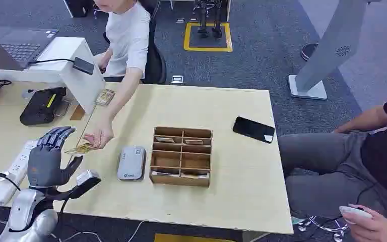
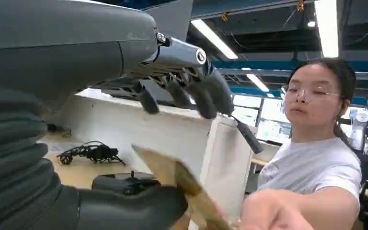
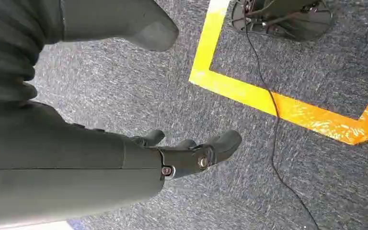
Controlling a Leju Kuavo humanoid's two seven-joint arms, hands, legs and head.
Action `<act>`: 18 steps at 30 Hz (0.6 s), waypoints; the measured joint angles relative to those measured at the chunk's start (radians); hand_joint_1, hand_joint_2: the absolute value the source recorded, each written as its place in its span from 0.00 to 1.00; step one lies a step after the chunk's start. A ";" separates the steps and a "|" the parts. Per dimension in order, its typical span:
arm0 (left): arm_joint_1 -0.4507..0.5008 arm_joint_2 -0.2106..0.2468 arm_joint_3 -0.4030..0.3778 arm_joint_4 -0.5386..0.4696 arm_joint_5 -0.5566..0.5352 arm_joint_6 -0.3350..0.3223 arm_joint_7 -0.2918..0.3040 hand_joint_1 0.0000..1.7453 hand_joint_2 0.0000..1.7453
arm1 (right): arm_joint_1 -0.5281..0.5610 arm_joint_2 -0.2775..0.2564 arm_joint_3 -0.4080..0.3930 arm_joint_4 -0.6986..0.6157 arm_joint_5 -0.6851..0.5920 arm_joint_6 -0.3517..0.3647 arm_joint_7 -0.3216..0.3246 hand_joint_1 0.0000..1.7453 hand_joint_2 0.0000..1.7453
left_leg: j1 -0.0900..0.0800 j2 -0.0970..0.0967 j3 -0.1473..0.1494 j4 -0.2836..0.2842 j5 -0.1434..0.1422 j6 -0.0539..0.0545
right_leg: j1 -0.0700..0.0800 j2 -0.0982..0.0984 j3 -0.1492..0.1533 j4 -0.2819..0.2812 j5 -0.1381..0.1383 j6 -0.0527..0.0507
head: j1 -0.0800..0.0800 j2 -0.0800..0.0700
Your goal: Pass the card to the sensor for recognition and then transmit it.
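The robot's left hand (image 1: 48,157) is raised above the near left part of the light wooden table (image 1: 242,166), fingers (image 2: 206,96) spread and extended, the thumb (image 2: 129,208) set apart below them. The card (image 1: 79,148), a golden-brown rectangle, lies between thumb and fingers, its edge touching the thumb in the left wrist view; the far end is pinched by a person's hand (image 1: 99,136) reaching across the table. The left hand does not grip the card. The grey card sensor (image 1: 132,163) lies flat just beside a wooden compartment box (image 1: 182,156). The right hand (image 3: 191,153) hangs over grey carpet (image 3: 124,96), holding nothing, fingers loosely bent and apart.
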 joint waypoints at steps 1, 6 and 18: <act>0.000 0.000 0.000 0.000 0.011 -0.004 -0.005 1.00 1.00 | 0.000 0.000 0.000 0.000 0.000 0.000 0.000 0.00 1.00 | 0.000 0.000 0.000 0.000 0.000 0.000 | 0.000 0.000 0.000 0.000 0.000 0.000 | 0.000 0.000; 0.001 -0.009 0.000 0.000 0.045 -0.020 -0.029 1.00 1.00 | 0.000 0.000 0.000 0.001 0.000 -0.002 -0.001 0.00 1.00 | 0.000 0.000 0.000 0.000 0.000 0.000 | 0.000 0.000 0.000 0.000 0.000 0.000 | 0.000 0.000; 0.001 -0.015 0.000 0.000 0.071 -0.020 -0.048 1.00 1.00 | 0.000 0.000 0.003 0.001 0.001 -0.007 -0.002 0.00 1.00 | 0.000 0.000 0.000 0.000 0.000 0.000 | 0.000 0.000 0.000 0.000 0.000 0.000 | 0.000 0.000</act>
